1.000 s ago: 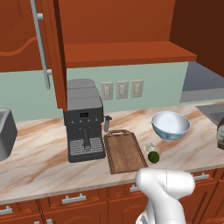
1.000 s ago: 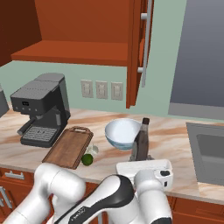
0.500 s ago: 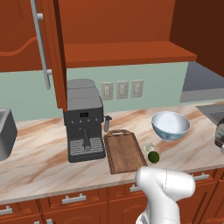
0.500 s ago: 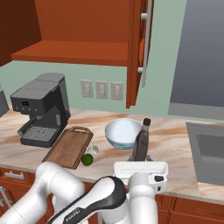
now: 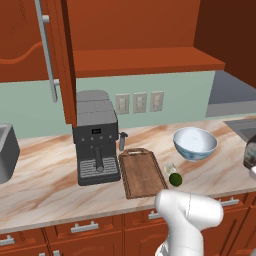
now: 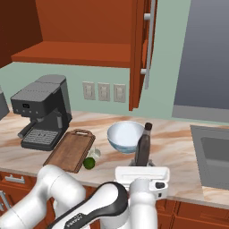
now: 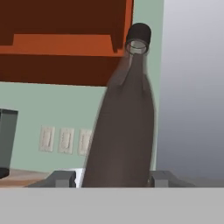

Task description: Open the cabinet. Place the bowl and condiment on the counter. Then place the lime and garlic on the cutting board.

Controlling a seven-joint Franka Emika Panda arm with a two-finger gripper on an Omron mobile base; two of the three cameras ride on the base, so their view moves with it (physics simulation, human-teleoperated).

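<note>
Cabinet stood open, shelf bare. Bowl was on the counter, right of the board. Lime and garlic sat touching each other on the counter just off the board's right edge, not on it.

Gripper had the bottle between its fingers; in the hand view they sat hard against both sides of the bottle's base, so I read it as clamped on the bottle, not released. Bottle stood near upright, cap up, right of the bowl and close to the near counter edge. I couldn't tell whether its base was touching the counter; the hand hid it.

My read: step in hand was putting the bottle down, with lime and garlic left to do.

To do it well:
- Keep the bottle vertical; it's tall and narrow, so it will tip easily.
- Lower until the base seats flat before opening.
- Keep it off the bowl rim, which was just to its left.
- Open fully, then back straight out along the finger axis so neither finger drags the bottle.
- Leave room for the later reach to the lime and garlic, which sat left of the bowl.
</note>
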